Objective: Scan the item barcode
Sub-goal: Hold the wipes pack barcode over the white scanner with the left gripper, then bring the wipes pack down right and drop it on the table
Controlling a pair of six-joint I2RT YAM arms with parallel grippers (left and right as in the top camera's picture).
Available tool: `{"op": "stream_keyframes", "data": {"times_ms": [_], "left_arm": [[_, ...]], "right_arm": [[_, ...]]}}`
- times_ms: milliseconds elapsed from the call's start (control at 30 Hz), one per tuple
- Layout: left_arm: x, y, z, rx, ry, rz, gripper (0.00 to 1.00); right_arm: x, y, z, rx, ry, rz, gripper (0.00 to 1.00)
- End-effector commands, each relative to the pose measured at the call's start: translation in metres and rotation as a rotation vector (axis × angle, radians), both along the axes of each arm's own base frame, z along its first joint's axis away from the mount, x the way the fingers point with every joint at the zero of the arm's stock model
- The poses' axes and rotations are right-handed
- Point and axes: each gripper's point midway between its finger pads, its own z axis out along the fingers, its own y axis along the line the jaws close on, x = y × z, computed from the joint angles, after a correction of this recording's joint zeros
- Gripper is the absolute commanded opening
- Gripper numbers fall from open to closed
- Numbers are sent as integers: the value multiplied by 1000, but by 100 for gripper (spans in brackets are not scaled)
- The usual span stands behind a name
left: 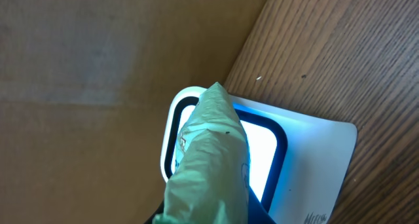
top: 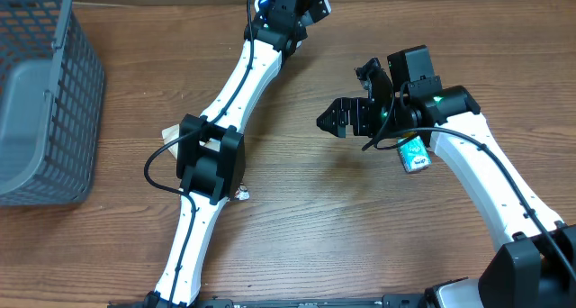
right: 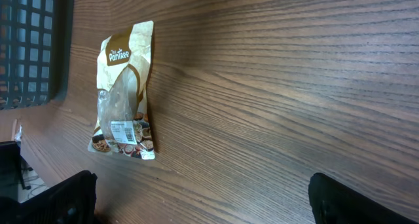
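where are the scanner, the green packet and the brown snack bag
scanner (left: 314,158), left wrist view, white face beside lit window
green packet (left: 209,165), left wrist view, wrapper's middle
brown snack bag (right: 124,93), right wrist view, clear middle panel

A green packet (left: 209,158) is held over a scanner (left: 314,158). The packet is pale, crinkled and narrow, with its tapered end pointed up-frame. The left part of the scanner's window is covered by it; contact cannot be told. The scanner is white with rounded corners. Its dark-framed window is lit blue-white, and it is set at the edge of the wooden table (top: 315,227).

A brown-and-cream snack packet (right: 124,93) is laid flat on the table, printed side up. A white barcode label (right: 121,131) is seen near its lower end.

A small teal-and-white pack (top: 414,153) is laid on the table's right side, well apart from the scanner.
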Motion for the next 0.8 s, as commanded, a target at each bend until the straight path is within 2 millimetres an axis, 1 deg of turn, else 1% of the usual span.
{"op": "stream_keyframes", "data": {"times_ms": [0,33,100,133,167,233,267,300,333,367,433,500,567,600,633,667,700,733,767], "left_arm": [[-2,-12,8,-34,-4,-43,4],[-1,-11,10,-33,-13,-38,4],[9,-5,25,-36,-87,15,4],[14,-2,37,-48,-133,54,4],[20,4,59,-84,-206,118,4],[23,10,88,-145,-275,177,4],[20,12,115,-217,-304,210,4],[14,15,136,-278,-313,240,4],[6,17,151,-330,-309,266,4],[-1,20,163,-382,-298,295,4],[-24,29,179,-492,-245,382,4],[-46,34,182,-552,-169,435,4],[-80,36,175,-599,-16,479,4],[-97,36,168,-616,63,500,4],[-121,35,156,-635,184,531,4],[-138,34,145,-644,276,556,4],[-151,32,137,-647,345,574,4],[-171,31,123,-632,455,602,4],[-182,30,115,-621,509,616,4]], "right_arm": [[3,-1,2,-5,-19,1,100],[3,-1,2,-5,-19,1,100],[3,-1,2,-5,-19,1,100],[3,-1,2,-5,-19,1,100],[3,-1,2,-5,-19,1,100],[3,-1,2,-5,-19,1,100],[3,-1,2,-5,-19,1,100],[3,-1,2,-5,-19,1,100],[3,-1,2,-5,-19,1,100],[3,-1,2,-5,-19,1,100],[3,-1,2,-5,-19,1,100],[3,-1,2,-5,-19,1,100],[3,-1,2,-5,-19,1,100],[3,-1,2,-5,-19,1,100],[3,-1,2,-5,-19,1,100],[3,-1,2,-5,-19,1,100],[3,-1,2,-5,-19,1,100],[3,-1,2,-5,-19,1,100],[3,-1,2,-5,-19,1,100]]}}
